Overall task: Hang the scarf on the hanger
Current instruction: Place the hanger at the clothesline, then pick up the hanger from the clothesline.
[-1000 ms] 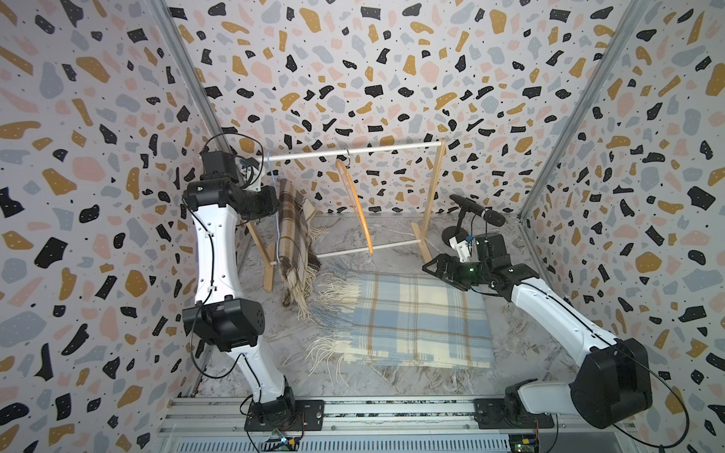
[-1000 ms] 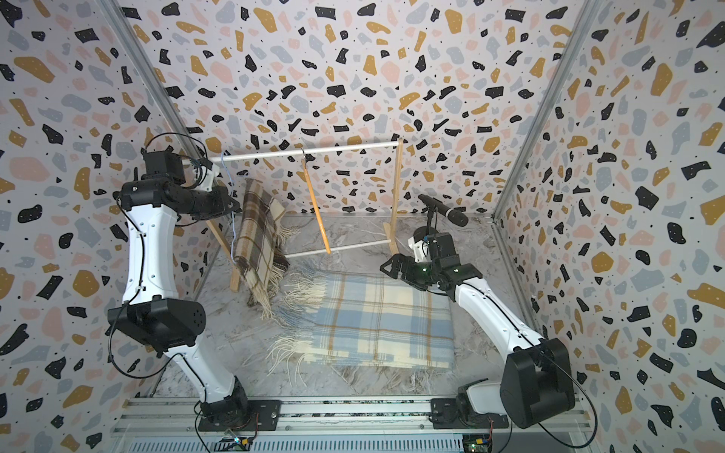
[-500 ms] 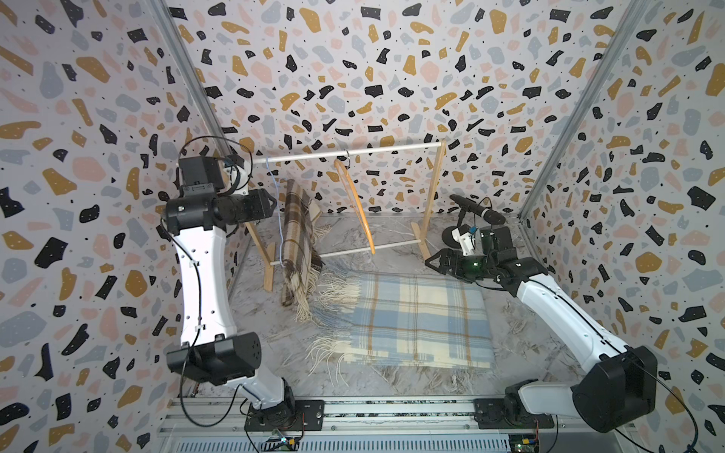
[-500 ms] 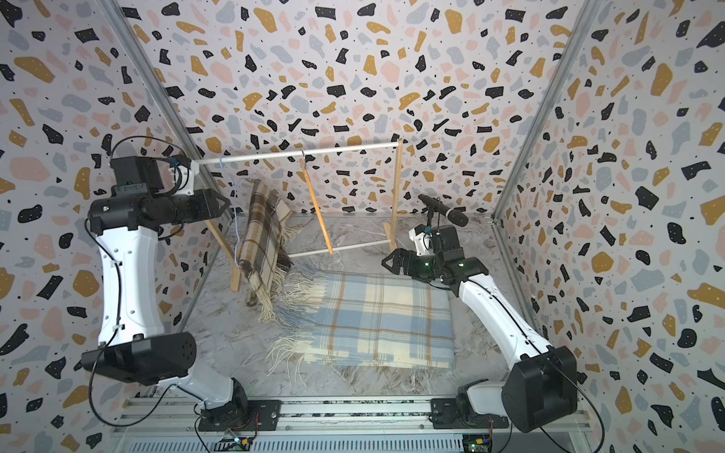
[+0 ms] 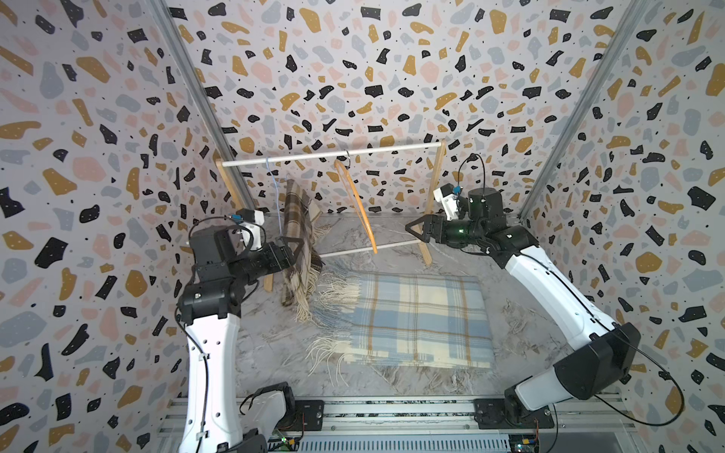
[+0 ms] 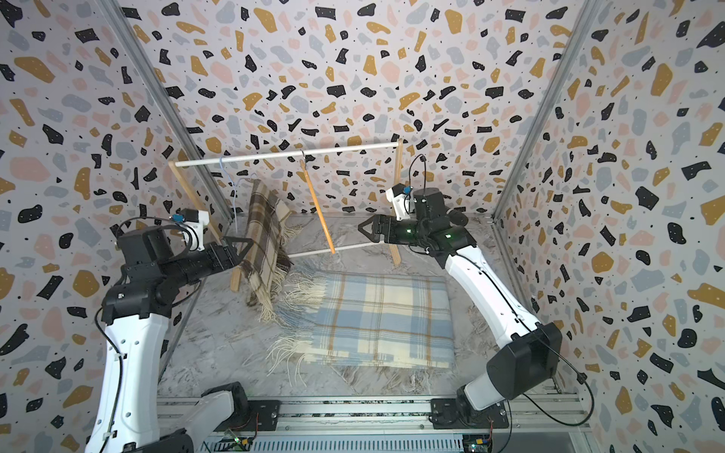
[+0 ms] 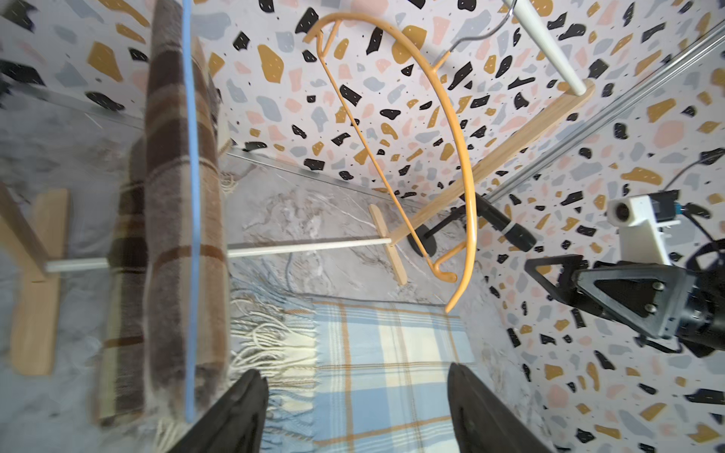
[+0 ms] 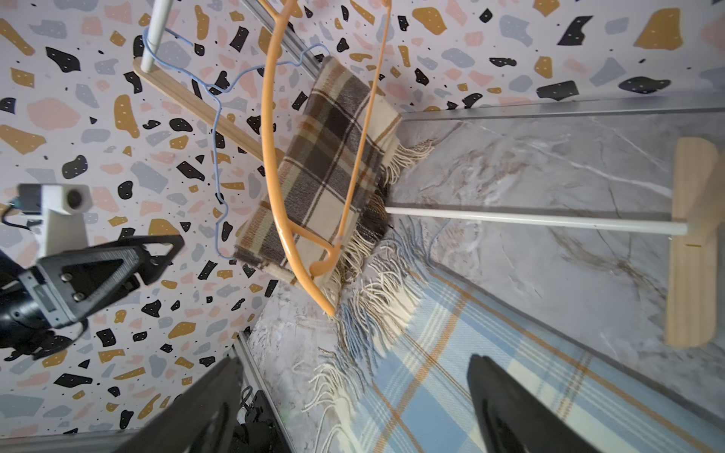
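Our left gripper (image 7: 353, 412) stands with its jaws wide apart and nothing between them. It sits just beside the brown plaid scarf (image 5: 300, 231). Whether a fingertip grazes the cloth we cannot tell.

Our right gripper (image 8: 353, 408) is also spread wide and empty. It is raised near the rack's right post and well apart from the scarf.

Between the two grippers hangs the orange hanger (image 5: 357, 208), bare and tilted. From the right wrist view it crosses in front of the brown scarf. Below it, the blue plaid scarf (image 6: 376, 317) lies flat on the marble floor, its fringe toward the left. A black microphone (image 7: 506, 225) stands behind the rack's right leg.

The brown scarf is draped over the blue hanger (image 6: 234, 192), whose hook sits on the white top rail (image 5: 333, 153) near its left end. Its long axis runs steeply downward, with the fringed ends pointing at the floor, close to the blue scarf's fringe.

The hanger's lower bar is buried under the cloth, and the lower rail (image 5: 353, 251) vanishes behind the scarf. In the left wrist view the scarf is blurred.
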